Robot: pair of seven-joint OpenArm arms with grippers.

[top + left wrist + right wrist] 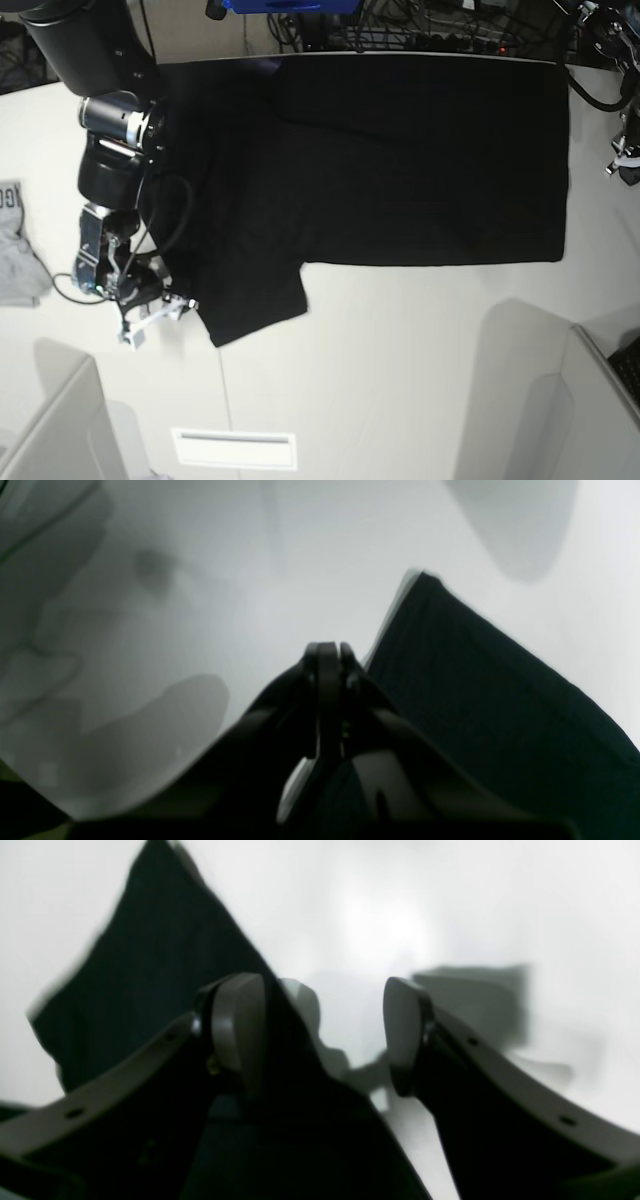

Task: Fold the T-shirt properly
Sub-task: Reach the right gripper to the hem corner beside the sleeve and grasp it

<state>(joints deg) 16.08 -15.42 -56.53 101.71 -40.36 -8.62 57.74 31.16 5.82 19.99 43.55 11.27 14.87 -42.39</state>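
The black T-shirt (pixel 400 160) lies flat across the white table (pixel 400 360), with one sleeve corner (pixel 250 315) pointing toward the front left. My right gripper (pixel 160 312) stands open at that sleeve. In the right wrist view the right gripper (pixel 325 1035) straddles the edge of the T-shirt (pixel 150 965), one finger over cloth and one over bare table. My left gripper (pixel 327 650) is shut, its tips over white table just beside the edge of the T-shirt (pixel 475 695). It pinches no cloth. In the base view the left gripper (pixel 622 160) sits off the shirt's right edge.
A small grey garment (pixel 15 250) lies at the table's left edge. A white label strip (pixel 235 448) lies near the front. Grey partitions (pixel 50 430) rise at both front corners. Cables and equipment (pixel 400 25) crowd the back edge.
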